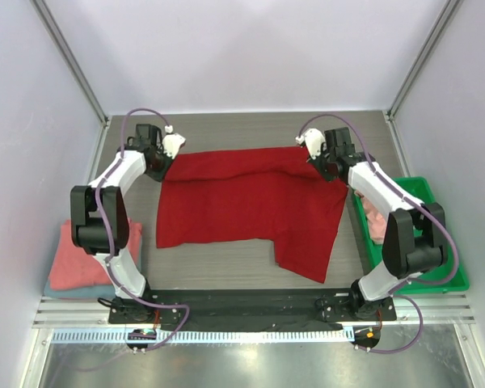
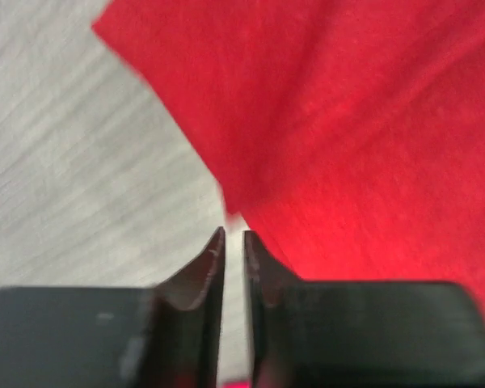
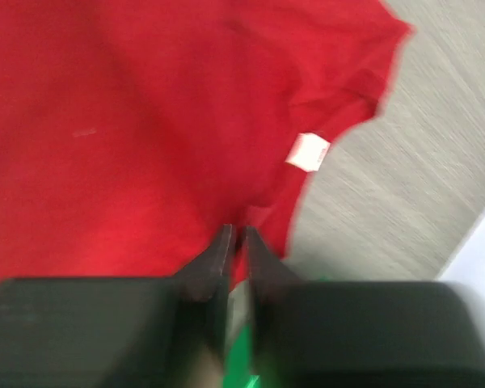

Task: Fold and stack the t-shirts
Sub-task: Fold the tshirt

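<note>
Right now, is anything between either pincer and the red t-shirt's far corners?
Nothing visible does. The left pincer sits right at the red t-shirt's far-left corner, the right pincer over its far-right edge, with no other object between.

From high behind, looks steeply down over the whole grey wood-grain table (image 1: 250, 133). From each wrist, looks close onto a far corner of the deep red cloth t-shirt (image 1: 250, 202), shared with overhead.

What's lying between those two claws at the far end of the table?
The red shirt, spread on the table, fills the stretch from the left gripper to the right gripper. The top view shows it.
</note>
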`<state>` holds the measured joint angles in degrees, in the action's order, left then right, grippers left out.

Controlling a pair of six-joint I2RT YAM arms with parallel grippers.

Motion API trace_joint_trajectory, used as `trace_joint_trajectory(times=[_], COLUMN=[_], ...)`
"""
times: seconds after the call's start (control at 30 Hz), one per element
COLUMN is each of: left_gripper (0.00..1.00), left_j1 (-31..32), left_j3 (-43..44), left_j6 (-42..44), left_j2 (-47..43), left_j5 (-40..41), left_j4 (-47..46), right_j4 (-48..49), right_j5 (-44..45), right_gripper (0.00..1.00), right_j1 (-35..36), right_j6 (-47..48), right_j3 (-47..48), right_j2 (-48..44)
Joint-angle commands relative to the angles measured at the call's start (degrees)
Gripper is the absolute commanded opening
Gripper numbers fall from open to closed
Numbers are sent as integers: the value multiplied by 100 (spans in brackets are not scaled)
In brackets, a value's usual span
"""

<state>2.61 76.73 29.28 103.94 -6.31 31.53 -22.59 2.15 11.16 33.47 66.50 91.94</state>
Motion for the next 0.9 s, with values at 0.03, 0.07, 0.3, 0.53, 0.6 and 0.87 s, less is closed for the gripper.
trace_joint_trajectory(times=[0.03,0.07,0.3,0.53,0.6,0.87], left_gripper=[18,19,22,9,9,8], left_j1=[-59,-94,-15,55,81,169], left_j3=[35,87,1422,2259,2241,1987], left_j6=[-106,-115,-755,-1266,-1293,-1319], left_j2=[-726,-743,265,1251,1304,1436], left_j5=[15,59,42,-661,-889,-943], left_j4=[249,222,405,934,1004,1048], right_j4=[-729,-755,-1193,-1713,-1802,-1793], right_j5=[-557,-584,-1559,-2061,-2061,-2114], right_gripper=[27,32,33,33,34,36], right_j1=[282,290,273,176,159,88], right_j6=[-323,-402,-105,151,151,159], right_j3=[574,783,1662,2823,3166,3536], right_j2=[-791,-783,542,2222,2574,2935])
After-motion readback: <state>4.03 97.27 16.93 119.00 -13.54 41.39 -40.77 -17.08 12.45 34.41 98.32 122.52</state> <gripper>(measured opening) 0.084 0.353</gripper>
